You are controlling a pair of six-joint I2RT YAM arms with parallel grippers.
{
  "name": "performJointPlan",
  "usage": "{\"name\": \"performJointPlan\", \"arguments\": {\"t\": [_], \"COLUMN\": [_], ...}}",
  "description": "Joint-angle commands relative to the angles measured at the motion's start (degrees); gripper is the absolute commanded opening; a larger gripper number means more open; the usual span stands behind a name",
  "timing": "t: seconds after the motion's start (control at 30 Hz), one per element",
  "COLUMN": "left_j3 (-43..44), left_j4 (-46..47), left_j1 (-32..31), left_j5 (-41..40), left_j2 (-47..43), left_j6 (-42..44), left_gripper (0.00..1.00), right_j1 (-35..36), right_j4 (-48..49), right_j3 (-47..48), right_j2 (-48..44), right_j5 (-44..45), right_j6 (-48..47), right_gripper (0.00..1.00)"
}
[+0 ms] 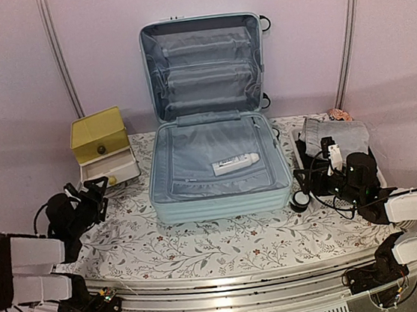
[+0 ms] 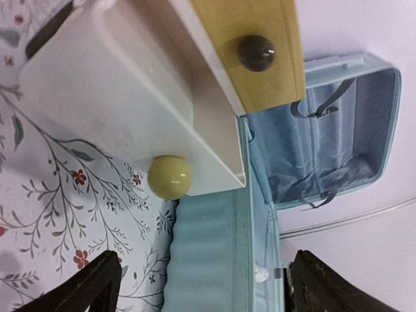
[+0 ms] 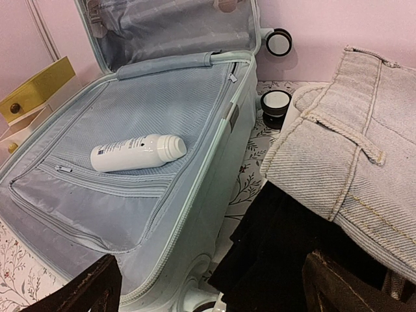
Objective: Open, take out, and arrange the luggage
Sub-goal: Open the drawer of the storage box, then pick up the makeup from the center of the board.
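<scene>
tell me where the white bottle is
Top view: the white bottle lies on its side in the flat half of the luggage, right of centre.

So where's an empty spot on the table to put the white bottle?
The widest bare stretch of flowery tablecloth runs along the front, between the suitcase and the table's near edge. A smaller patch lies left of the suitcase, in front of the yellow drawer box. The right side is crowded: folded clothes and a suitcase wheel.
</scene>
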Motion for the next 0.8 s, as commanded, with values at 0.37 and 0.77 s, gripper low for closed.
{"name": "performJointPlan", "arguments": {"t": [0.37, 0.77], "left_j3": [27.91, 68.63], "left_j4": [-45.09, -70.74], "left_j1": [-16.92, -34.63], "left_j5": [-0.72, -2.29], "left_j2": [-11.93, 32.10], "left_j6": [49.78, 81.40], "left_gripper": [0.92, 0.97], "right_j1": [-0.20, -0.11], "right_j4": [-0.10, -0.24], "right_j3": [-0.74, -0.55], "right_j2": [0.86, 1.05], "right_j5": [-1.07, -1.46], "right_j6": [-0.09, -0.18], "right_gripper": [0.99, 0.99]}}
